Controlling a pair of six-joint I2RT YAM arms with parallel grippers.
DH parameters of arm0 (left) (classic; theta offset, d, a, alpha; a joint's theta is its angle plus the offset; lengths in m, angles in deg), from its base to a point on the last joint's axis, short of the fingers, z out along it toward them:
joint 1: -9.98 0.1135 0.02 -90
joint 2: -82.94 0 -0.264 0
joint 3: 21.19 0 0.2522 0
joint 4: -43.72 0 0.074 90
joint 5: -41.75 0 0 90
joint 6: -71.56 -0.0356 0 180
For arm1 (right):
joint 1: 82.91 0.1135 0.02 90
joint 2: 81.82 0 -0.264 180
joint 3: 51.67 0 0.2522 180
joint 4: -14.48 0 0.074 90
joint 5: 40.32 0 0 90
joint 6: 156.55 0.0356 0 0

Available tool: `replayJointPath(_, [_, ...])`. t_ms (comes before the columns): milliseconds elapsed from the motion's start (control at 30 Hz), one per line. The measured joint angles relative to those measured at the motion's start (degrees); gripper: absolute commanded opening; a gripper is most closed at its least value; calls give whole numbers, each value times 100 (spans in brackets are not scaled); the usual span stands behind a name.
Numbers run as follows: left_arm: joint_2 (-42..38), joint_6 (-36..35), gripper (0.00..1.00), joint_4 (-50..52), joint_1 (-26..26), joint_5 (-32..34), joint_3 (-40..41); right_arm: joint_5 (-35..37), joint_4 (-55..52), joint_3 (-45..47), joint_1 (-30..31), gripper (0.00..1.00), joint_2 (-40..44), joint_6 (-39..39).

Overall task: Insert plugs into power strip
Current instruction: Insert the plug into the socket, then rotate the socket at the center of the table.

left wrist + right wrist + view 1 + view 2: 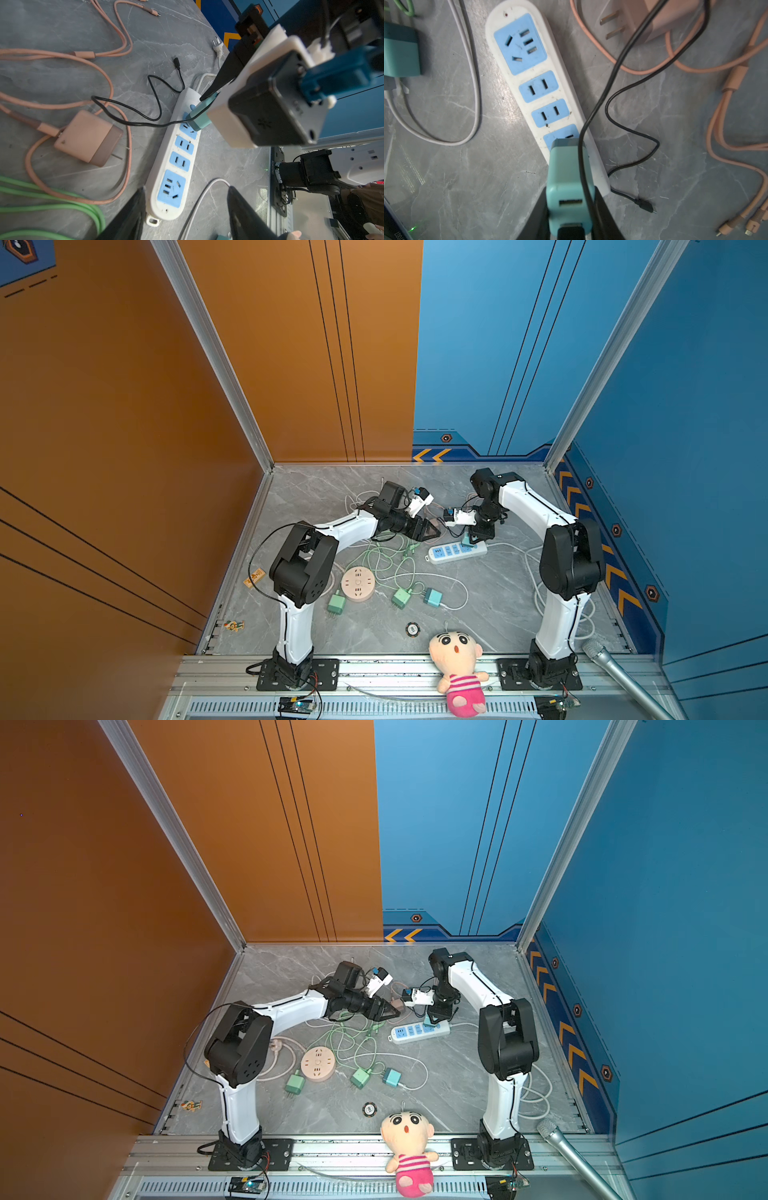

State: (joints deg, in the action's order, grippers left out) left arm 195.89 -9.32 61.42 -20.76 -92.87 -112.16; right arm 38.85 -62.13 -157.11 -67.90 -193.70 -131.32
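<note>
The white power strip [456, 552] [419, 1031] [176, 153] [537, 87] with blue sockets lies flat on the grey table. My right gripper [570, 188] [471, 539] is shut on a teal plug [566, 176] [199, 116], held tilted with its prong end against a socket near the strip's cord end; the prongs are hidden. My left gripper [187, 188] [436, 532] hangs open and holds nothing, over the strip's other end. A pink-brown plug [87, 138] [654, 18] lies beside the strip. Two green plugs [336, 602] [401, 598] and another teal plug [433, 597] lie nearer the front.
Tangled green cables [386, 560] and pink cables [62, 56] spread left of the strip. A round beige socket hub [358, 583], a poker chip [412, 629], a plush doll [457, 672] and a microphone [615, 672] sit toward the front. The strip's white cord [536, 572] loops right.
</note>
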Motion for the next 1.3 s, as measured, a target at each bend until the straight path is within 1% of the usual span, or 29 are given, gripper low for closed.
replayJointPath(400, [-44,81,62,-7,11,-83,280,151,44,-177,133,0,-107,-175])
replayJointPath(1300, [-225,144,61,-7,31,-81,372,197,116,-63,155,0,-24,-190])
